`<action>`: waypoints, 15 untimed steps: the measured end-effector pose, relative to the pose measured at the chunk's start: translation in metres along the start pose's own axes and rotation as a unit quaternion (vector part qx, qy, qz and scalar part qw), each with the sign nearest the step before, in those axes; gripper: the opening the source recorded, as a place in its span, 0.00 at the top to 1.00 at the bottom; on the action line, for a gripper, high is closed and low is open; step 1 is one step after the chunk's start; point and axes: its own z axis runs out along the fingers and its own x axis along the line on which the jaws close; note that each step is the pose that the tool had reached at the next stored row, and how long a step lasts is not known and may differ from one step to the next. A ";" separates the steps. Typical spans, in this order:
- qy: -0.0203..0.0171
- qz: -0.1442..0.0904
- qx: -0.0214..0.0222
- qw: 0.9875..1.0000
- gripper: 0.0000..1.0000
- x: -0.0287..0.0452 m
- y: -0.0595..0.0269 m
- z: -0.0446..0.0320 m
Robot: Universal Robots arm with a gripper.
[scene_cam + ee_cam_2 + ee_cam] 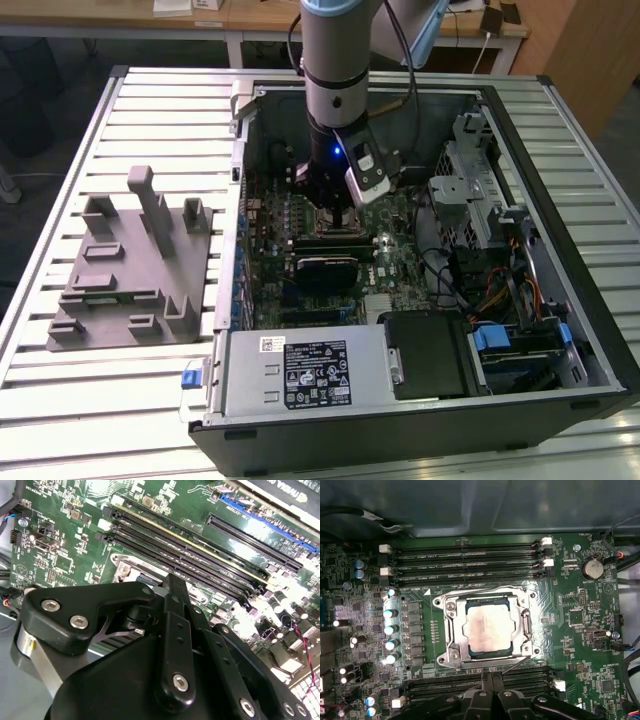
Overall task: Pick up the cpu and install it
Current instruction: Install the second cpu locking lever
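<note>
In the exterior view, a grey fixture [130, 270] with upright posts is seen on the slatted worktop [60, 400] toward the exterior view's left. Just beside it, toward the exterior view's right, an open computer case [590, 330] is laid on its side, with the green motherboard [400, 260] exposed inside. The arm [338, 70] is lowered into the case, and the pincer [335, 205] is held just above the board near a black heatsink [325, 270]. A grey power supply [300, 375] is seen along the case's near edge, and a drive cage [480, 190] with coloured cables toward the exterior view's right.

In the first wrist view, the cpu [488, 629] is seen lying flat in its socket [451, 627], framed by the metal bracket, with memory slots [465, 562] running on two sides of it. The pincer [491, 682] is seen close by the socket, apart from the chip. In the second wrist view, the pincer [176, 587] body is seen over the board. Whether the pincer is wide or narrow cannot be told; nothing is seen held in it.
</note>
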 end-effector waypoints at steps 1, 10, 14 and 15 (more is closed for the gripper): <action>0.002 0.000 0.000 1.000 0.89 0.0000 -0.0004 0.0004; 0.020 -0.004 -0.005 1.000 0.89 0.0001 -0.0038 0.0045; 0.022 -0.005 -0.005 1.000 0.89 0.0003 -0.0054 0.0055; 0.023 -0.006 -0.005 1.000 0.89 0.0005 -0.0059 0.0058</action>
